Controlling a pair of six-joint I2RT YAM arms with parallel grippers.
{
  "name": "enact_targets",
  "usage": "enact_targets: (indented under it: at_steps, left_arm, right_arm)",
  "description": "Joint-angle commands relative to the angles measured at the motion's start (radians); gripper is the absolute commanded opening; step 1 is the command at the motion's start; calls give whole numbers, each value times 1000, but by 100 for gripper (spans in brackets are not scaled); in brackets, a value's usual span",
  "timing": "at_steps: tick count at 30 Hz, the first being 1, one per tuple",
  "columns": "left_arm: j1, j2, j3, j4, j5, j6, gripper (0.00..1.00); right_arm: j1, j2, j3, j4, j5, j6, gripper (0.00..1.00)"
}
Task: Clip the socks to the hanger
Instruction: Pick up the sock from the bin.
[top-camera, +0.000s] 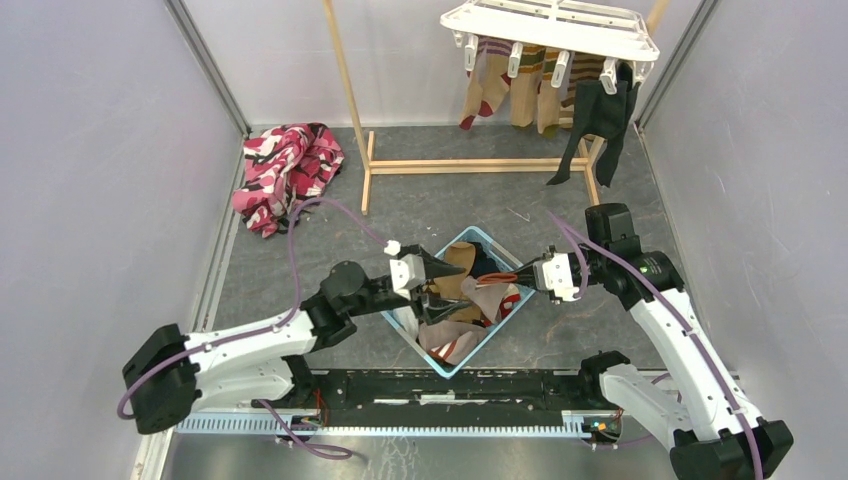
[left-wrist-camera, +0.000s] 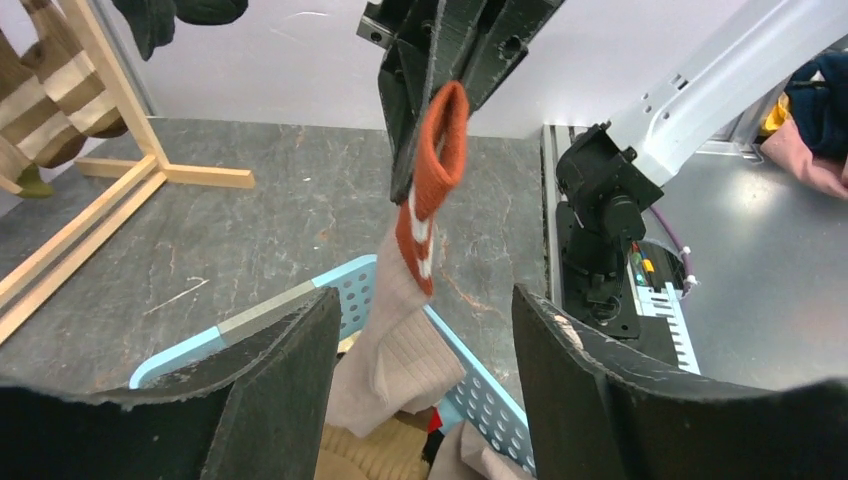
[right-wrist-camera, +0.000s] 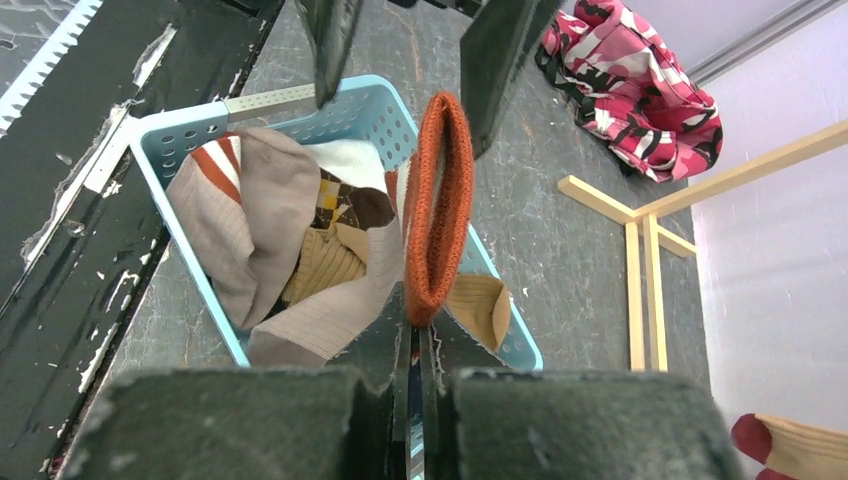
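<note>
A grey sock (left-wrist-camera: 400, 340) with a red-and-white cuff (right-wrist-camera: 438, 220) hangs over the light blue basket (top-camera: 490, 335). My right gripper (right-wrist-camera: 418, 340) is shut on the cuff's edge and holds it up, the same gripper (top-camera: 522, 277) showing at the basket's right corner. My left gripper (left-wrist-camera: 425, 330) stands open just in front of the hanging sock, fingers either side and not touching it; it (top-camera: 452, 285) is over the basket. The white hanger (top-camera: 550, 25) hangs at the back right with striped socks (top-camera: 525, 85) and a black sock (top-camera: 600, 115) clipped under it.
The basket (right-wrist-camera: 370, 110) holds more socks, tan (right-wrist-camera: 320, 265) and argyle (right-wrist-camera: 350, 205) among them. A wooden frame stand (top-camera: 460, 165) crosses the floor under the hanger. A pink, red and black cloth (top-camera: 285, 170) lies at the back left. Grey walls close in both sides.
</note>
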Motion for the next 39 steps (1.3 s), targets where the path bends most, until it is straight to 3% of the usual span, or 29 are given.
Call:
enact_targets:
  at_steps: [1,8,18,26,29,31,35,37,39]
  left_arm:
    - [-2,78,84,153,24,-89,69]
    - [-3,159,88,295,10,-176,49]
    - [-3,203,95,342,51,-221,42]
    - [-3,240,94,394,102,-263,3]
    - [-4,242,85,406,102,-271,2]
    - [-4,238,73,428,95,-279,2]
    - [-2,208,44,435,26,-290,2]
    - [-4,180,36,401,-16,-285,2]
    - [-3,152,33,354,-54,-267,2]
  right_arm:
    - [-5,-16,-9,-21,-37,-46,0]
    - [-7,-12,-10,-22,-44,-48,0]
    - [-8,-5,-8,-23,-55,-50,0]
    - [-10,-5,-8,-24,-61,-48,0]
    - [-14,-5,-7,-22,-63,-46,0]
    - [-17,-5,-6,-20,-62,-38,12]
    - [-46,3,44,18,-39,90,72]
    - [-70,20,111,3,8,124,83]
    - [-95,45,188,-7,46,157,86]
